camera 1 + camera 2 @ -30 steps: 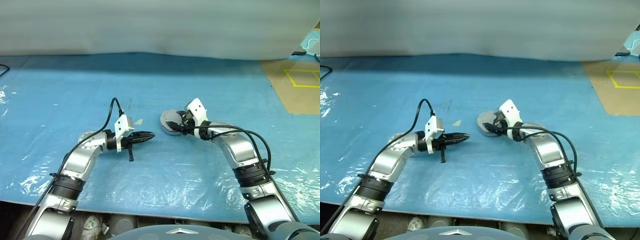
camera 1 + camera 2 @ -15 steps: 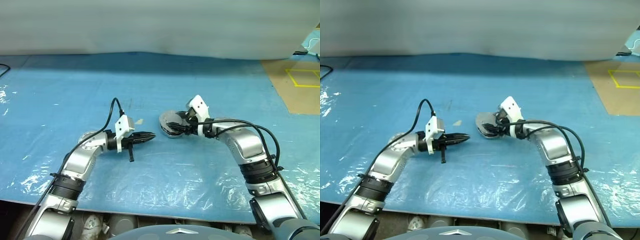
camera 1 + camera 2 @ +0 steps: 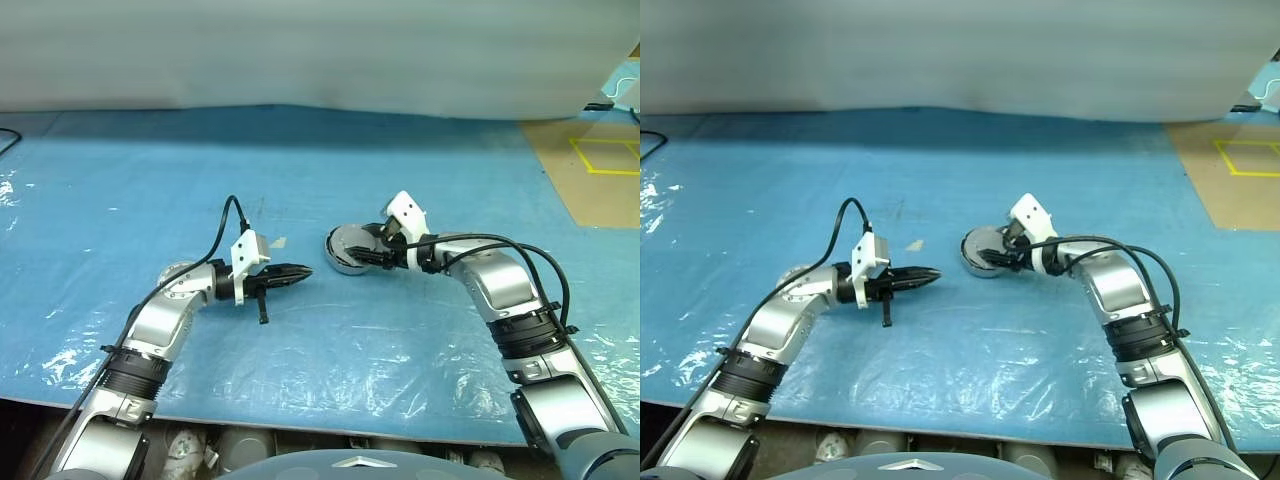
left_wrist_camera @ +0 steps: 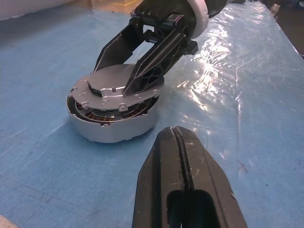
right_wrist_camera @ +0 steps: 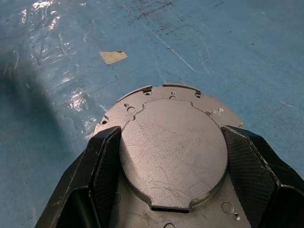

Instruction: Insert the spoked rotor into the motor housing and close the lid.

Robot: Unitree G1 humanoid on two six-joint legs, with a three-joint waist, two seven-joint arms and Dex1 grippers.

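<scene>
The motor housing (image 4: 111,126), a short silver cylinder, stands on the blue sheet mid-table. Its lid (image 5: 173,142) lies on top a little askew, and copper windings show through the gap under it. My right gripper (image 3: 372,254) reaches over the housing from the right. Its black fingers (image 5: 107,156) press against both sides of the lid's raised round centre. My left gripper (image 3: 305,270) is shut and empty. It hovers just left of the housing and points at it. The spoked rotor is hidden.
A blue plastic-covered sheet (image 3: 420,360) spans the table, with its front edge close to me. A small tan scrap (image 3: 277,242) lies behind my left gripper. Brown board with yellow tape lines (image 3: 600,170) lies at the far right.
My right forearm has swung outward to the right, so its gripper now points more leftward across the lid. The housing has shifted slightly right. The left arm has stayed still.
</scene>
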